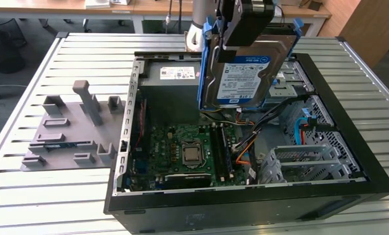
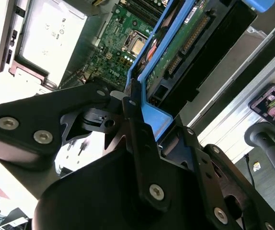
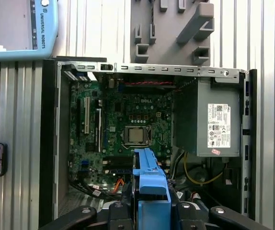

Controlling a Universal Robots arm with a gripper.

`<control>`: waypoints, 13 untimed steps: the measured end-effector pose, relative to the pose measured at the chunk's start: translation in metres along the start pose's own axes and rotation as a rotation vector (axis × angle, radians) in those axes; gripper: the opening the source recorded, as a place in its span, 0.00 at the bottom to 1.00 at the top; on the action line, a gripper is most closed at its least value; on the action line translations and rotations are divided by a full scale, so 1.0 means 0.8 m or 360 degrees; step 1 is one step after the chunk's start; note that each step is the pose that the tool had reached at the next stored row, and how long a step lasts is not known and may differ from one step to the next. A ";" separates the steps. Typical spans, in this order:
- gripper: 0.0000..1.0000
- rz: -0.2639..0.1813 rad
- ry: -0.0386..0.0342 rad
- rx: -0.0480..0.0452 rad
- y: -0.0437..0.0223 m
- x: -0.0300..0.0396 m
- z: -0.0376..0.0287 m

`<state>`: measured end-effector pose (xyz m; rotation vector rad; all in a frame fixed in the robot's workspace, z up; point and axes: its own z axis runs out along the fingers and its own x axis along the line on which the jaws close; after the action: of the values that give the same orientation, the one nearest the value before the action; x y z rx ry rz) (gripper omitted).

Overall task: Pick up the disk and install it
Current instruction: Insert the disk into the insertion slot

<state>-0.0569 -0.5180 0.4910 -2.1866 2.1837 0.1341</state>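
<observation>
The slatted metal table [image 1: 83, 58] carries an open computer case [image 1: 246, 205], lying on its side with its interior facing up. Inside the case, the grey power supply [image 1: 171, 81] fills the far corner on the exterior view's left. The green motherboard [image 1: 181, 142] covers the case floor in front of it.

The disk [image 1: 243, 78] hangs in the air above the case interior, tilted steeply with its label facing the exterior view. It is over the middle of the case, between the power supply and the metal drive bay [image 1: 297, 78] on the case's far right side. It is not yet seated in anything.

The gripper [image 3: 152, 211] is closed on the disk, its fingers clamping the end of the blue frame [image 3: 151, 177].

A bundle of loose cables [image 1: 246, 147] runs across the case floor directly below the disk.

The main hazards, as I judge them:
- The grip is on the plastic frame, not on the metal body, so the frame could flex or the disk could swing.
- A lowered corner could snag those cables or strike the motherboard.
- At this tilt the disk could jam on the bay's edge instead of sliding in.
</observation>
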 end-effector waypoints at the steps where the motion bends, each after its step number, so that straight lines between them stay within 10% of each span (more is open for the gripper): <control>1: 0.36 0.0000 0.0000 0.0000 -0.0001 0.0000 0.0000; 13: 0.36 0.0000 0.0000 0.0000 -0.0113 0.0002 -0.0003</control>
<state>-0.0479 -0.5182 0.4909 -2.1867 2.1836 0.1340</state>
